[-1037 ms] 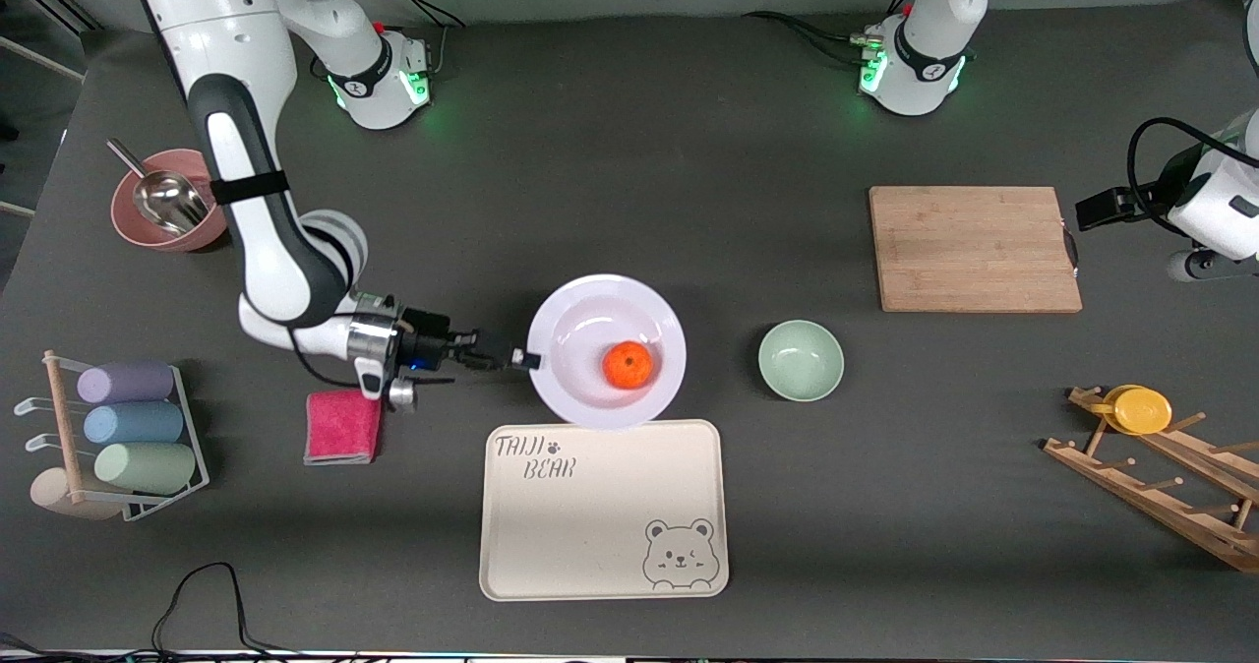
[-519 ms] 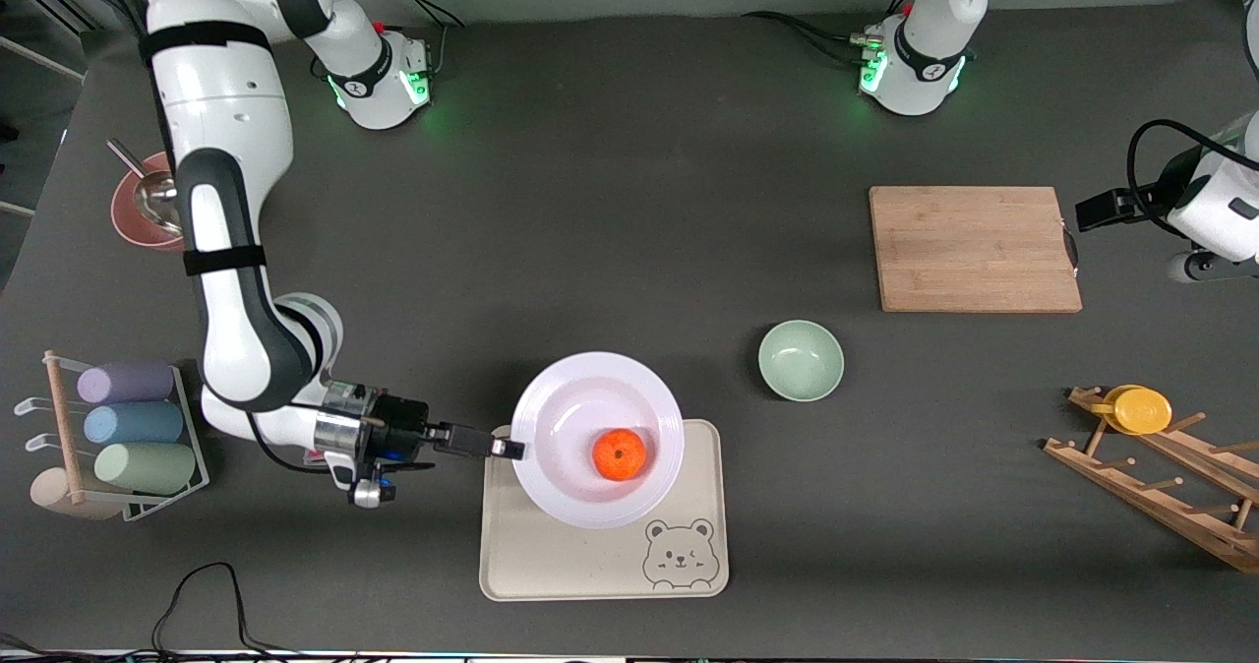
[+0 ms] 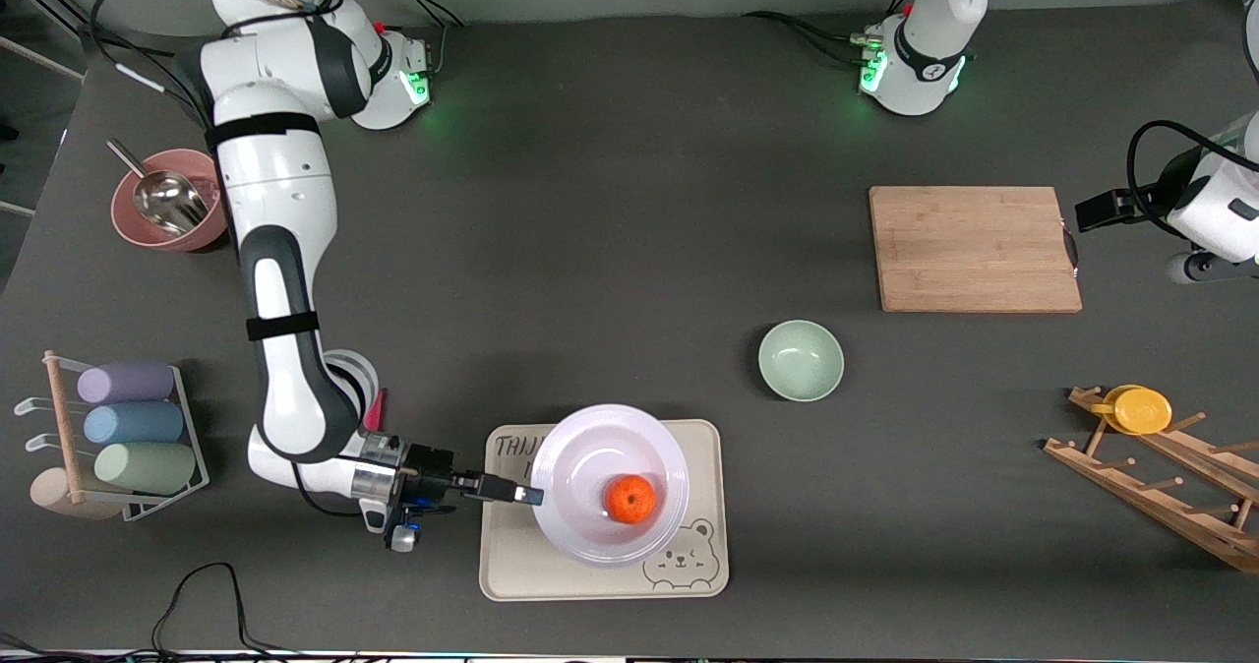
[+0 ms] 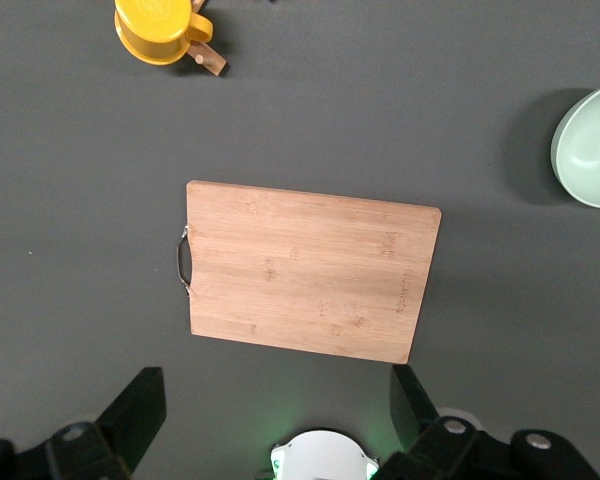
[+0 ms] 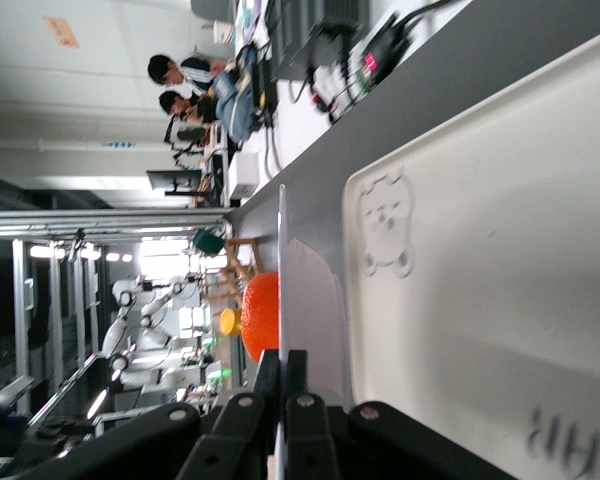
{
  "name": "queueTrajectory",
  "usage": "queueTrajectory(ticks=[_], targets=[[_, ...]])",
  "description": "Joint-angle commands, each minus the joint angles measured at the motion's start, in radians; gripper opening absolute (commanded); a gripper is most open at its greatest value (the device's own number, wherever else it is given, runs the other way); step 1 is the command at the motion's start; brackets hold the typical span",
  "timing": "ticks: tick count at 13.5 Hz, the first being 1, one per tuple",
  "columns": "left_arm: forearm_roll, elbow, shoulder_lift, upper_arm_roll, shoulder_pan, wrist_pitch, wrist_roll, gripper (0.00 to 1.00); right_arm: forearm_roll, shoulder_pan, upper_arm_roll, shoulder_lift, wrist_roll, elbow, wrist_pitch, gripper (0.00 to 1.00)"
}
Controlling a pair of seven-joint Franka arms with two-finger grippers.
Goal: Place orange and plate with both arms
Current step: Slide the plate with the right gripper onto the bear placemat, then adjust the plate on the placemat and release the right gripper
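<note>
My right gripper (image 3: 526, 495) is shut on the rim of the white plate (image 3: 590, 422) and holds it level over the beige bear tray (image 3: 521, 565). The orange (image 3: 629, 499) rests in the plate's centre. In the right wrist view the fingers pinch the plate's edge (image 5: 305, 290), the orange (image 5: 261, 315) shows past it, and the tray (image 5: 500, 250) lies beneath. Whether the plate touches the tray I cannot tell. My left gripper (image 4: 275, 395) waits open and empty, high over the table beside the cutting board (image 4: 310, 270).
The pale green bowl (image 3: 801, 360) stands beside the tray toward the left arm's end. A wooden rack (image 3: 1161, 486) carries a yellow cup (image 3: 1139, 409). A pink bowl with a scoop (image 3: 162, 212) and a rack of pastel cups (image 3: 128, 437) sit at the right arm's end.
My right gripper has carried the plate with the orange toward the front camera, from the bare table to over the bear tray. The left arm has not moved.
</note>
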Motion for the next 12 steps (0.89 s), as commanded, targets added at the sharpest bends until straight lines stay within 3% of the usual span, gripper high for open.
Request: queueTrajectory(ticks=[1, 6, 7, 8, 10, 11, 12], targets=[[-0.001, 0.009, 0.003, 0.009, -0.006, -0.018, 0.014, 1.00, -0.017, -0.013, 0.011, 0.082, 0.037, 0.119, 0.038, 0.00], [-0.001, 0.009, 0.003, 0.007, -0.006, -0.020, 0.014, 1.00, -0.044, -0.002, 0.011, 0.091, 0.034, 0.114, 0.044, 0.02], [-0.001, 0.009, 0.003, 0.009, -0.008, -0.020, 0.014, 1.00, -0.064, -0.002, 0.011, 0.091, 0.034, 0.112, 0.055, 0.21], [-0.001, 0.011, 0.003, 0.007, -0.006, -0.020, 0.014, 1.00, -0.069, -0.001, 0.011, 0.091, 0.034, 0.109, 0.059, 0.22], [-0.001, 0.011, 0.006, 0.007, -0.008, -0.020, 0.014, 1.00, -0.072, -0.001, 0.011, 0.091, 0.035, 0.106, 0.061, 0.42], [-0.001, 0.011, 0.007, 0.007, -0.008, -0.020, 0.014, 1.00, -0.095, -0.001, 0.011, 0.091, 0.035, 0.106, 0.061, 0.60], [-0.001, 0.011, 0.007, 0.007, -0.008, -0.020, 0.014, 1.00, -0.128, -0.001, 0.011, 0.090, 0.035, 0.108, 0.061, 0.99]])
